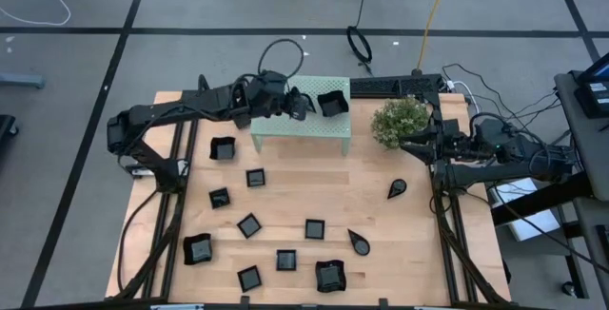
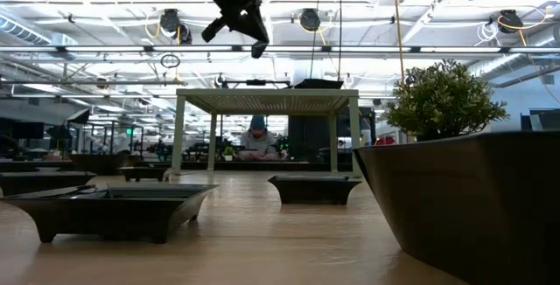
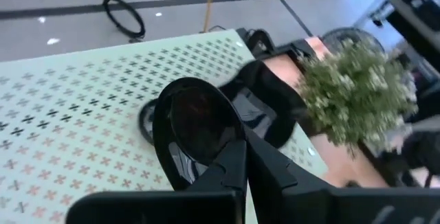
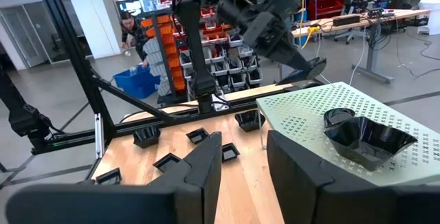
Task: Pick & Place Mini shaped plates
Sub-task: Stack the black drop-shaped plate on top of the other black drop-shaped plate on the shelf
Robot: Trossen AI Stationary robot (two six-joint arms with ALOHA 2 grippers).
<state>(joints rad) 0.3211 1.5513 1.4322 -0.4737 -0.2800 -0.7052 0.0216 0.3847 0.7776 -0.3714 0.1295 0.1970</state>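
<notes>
Overhead, we log a light wooden worktop [image 1: 381, 224] on a grey tiled floor [image 1: 76, 72] crossed by dark seams, with cables trailing at 12 o'clock. A mint-green perforated stand [image 1: 300, 125] sits at 12 o'clock on the worktop, and a bushy green plant [image 1: 400, 120] stands just beside it toward 1 o'clock.

The left end effector [image 1: 298, 106] hangs over the stand top. In the left wrist view its fingers [image 3: 227, 176] are pressed onto the rim of a teardrop plate [image 3: 196, 124], pinching it above the perforated surface. A larger curved-rim square plate [image 1: 331, 103] already rests on the stand at its 3 o'clock end.

The remaining mini shaped plates [image 1: 249, 224] lie scattered over the worktop from 9 o'clock round to 6 o'clock; two more teardrops lie apart, one at 3 o'clock [image 1: 397, 189] and one nearer 5 o'clock [image 1: 359, 242].

The right end effector [image 1: 415, 145] waits at the 3 o'clock edge of the worktop, beside the plant; its fingers [image 4: 199, 162] are spread with nothing between them.

The low view shows an open workshop with ceiling lights and a person [image 2: 257, 136] seated beyond the stand.
</notes>
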